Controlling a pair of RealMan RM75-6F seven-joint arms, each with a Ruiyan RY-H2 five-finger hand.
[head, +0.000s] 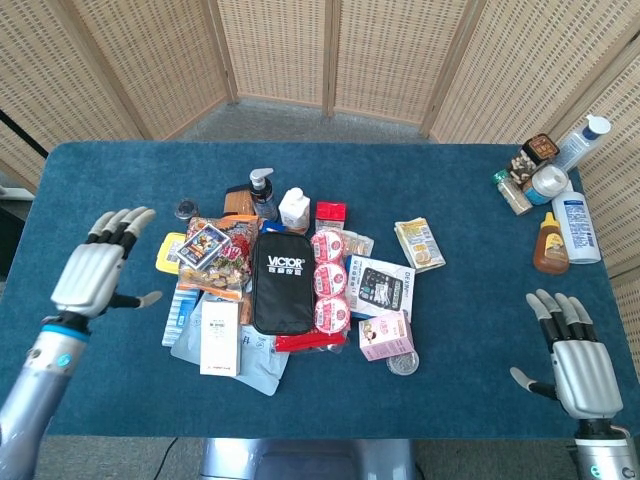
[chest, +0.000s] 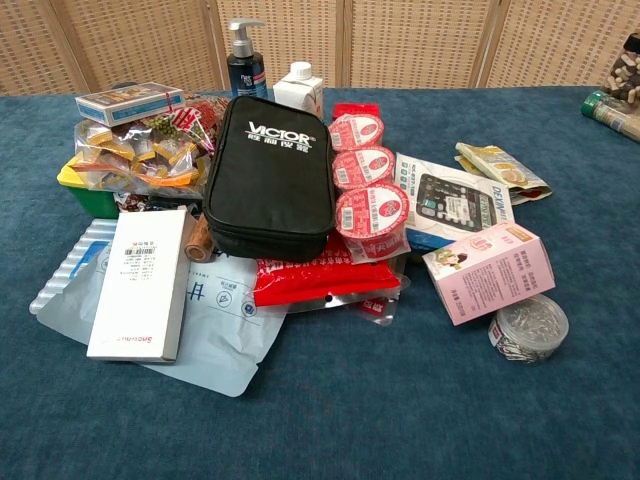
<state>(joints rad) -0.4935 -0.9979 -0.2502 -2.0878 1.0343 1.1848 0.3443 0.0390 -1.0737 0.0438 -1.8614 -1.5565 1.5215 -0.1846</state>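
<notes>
In the head view my left hand (head: 97, 268) hovers open over the blue table (head: 460, 180), fingers spread, just left of the yellow tray (head: 168, 252) and snack bag (head: 215, 255). Near the front right edge my right hand (head: 578, 362) is open too, holding nothing, well right of the pink box (head: 385, 335). The pile centres on a black Victor case (head: 282, 282) (chest: 268, 175), with three red-lidded cups (head: 329, 280) (chest: 368, 185) at its right. A white box (head: 220, 336) (chest: 140, 283) lies on a pale pouch (chest: 215, 335). Neither hand shows in the chest view.
A pump bottle (head: 262, 192) and white carton (head: 294, 209) stand behind the pile. A calculator pack (head: 381, 286), a clear round tub (head: 403, 362) and a flat packet (head: 420, 243) lie right of it. Bottles and jars (head: 552, 200) cluster at the back right corner. Wicker screens surround the table.
</notes>
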